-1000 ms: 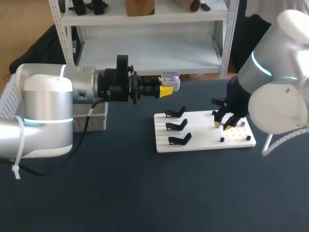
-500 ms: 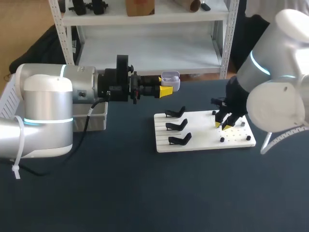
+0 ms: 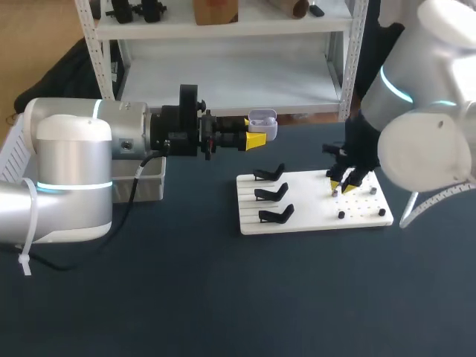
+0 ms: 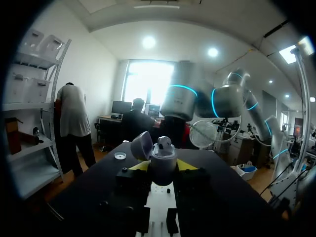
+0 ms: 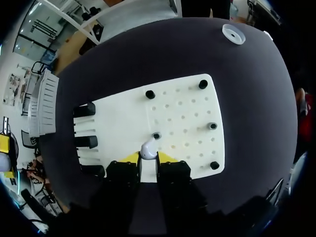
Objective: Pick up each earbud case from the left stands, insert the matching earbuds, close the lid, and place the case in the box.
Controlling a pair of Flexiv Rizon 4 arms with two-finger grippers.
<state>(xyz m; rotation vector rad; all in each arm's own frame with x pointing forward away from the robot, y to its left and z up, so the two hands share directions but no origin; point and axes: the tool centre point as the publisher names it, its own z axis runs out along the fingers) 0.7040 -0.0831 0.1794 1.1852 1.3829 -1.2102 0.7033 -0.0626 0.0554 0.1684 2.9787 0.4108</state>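
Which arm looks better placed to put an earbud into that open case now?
Probably the right. Its gripper is shut on a white earbud over the white board, ready to carry across; the left gripper is busy holding the open case.

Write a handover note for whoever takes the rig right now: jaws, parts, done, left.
Left gripper: jaws shut on the earbud case, lid open, held in the air beyond the far edge of the white board.
Right gripper: jaws shut on a white earbud, just above the board.
Done: all three black stands are empty; no other case in view.
Left: seat the earbud in the case, close the lid, stow the case. One earbud already sits inside.
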